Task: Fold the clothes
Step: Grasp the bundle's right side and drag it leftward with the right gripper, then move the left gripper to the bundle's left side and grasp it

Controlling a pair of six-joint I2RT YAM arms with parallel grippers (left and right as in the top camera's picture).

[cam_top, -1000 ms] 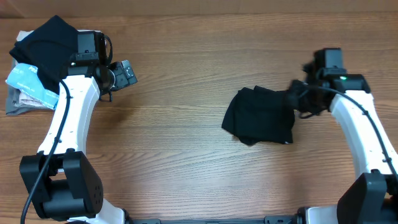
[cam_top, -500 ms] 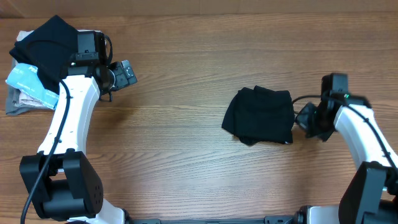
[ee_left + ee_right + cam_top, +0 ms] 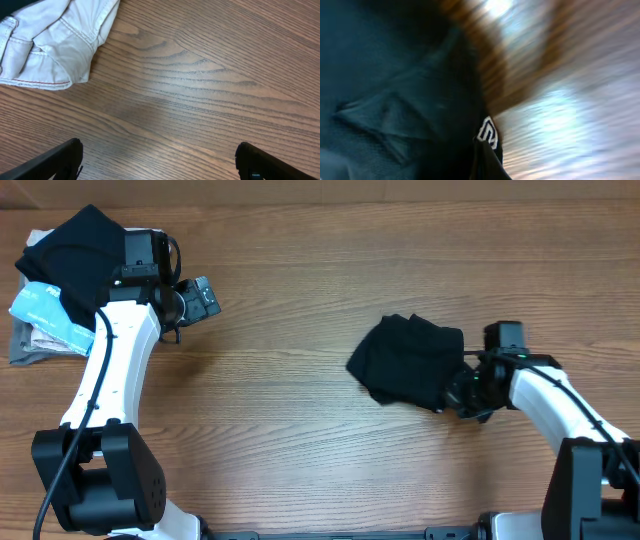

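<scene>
The black shirt [image 3: 408, 362] lies bunched in a rough fold on the table [image 3: 300, 440]; the right gripper [image 3: 462, 392] presses against the shirt's right edge, jaws clenched — whether fabric is pinched I cannot tell; the left gripper [image 3: 205, 297] hovers well left of the shirt, jaws released wide — stacked garments [image 3: 60, 270] farther left.

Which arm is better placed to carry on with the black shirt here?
Right. The right pincer, shut, sits against the right edge of the black shirt; a grip on cloth cannot be confirmed. The left pincer hangs open far across the table, beside the pile of clothes.
</scene>
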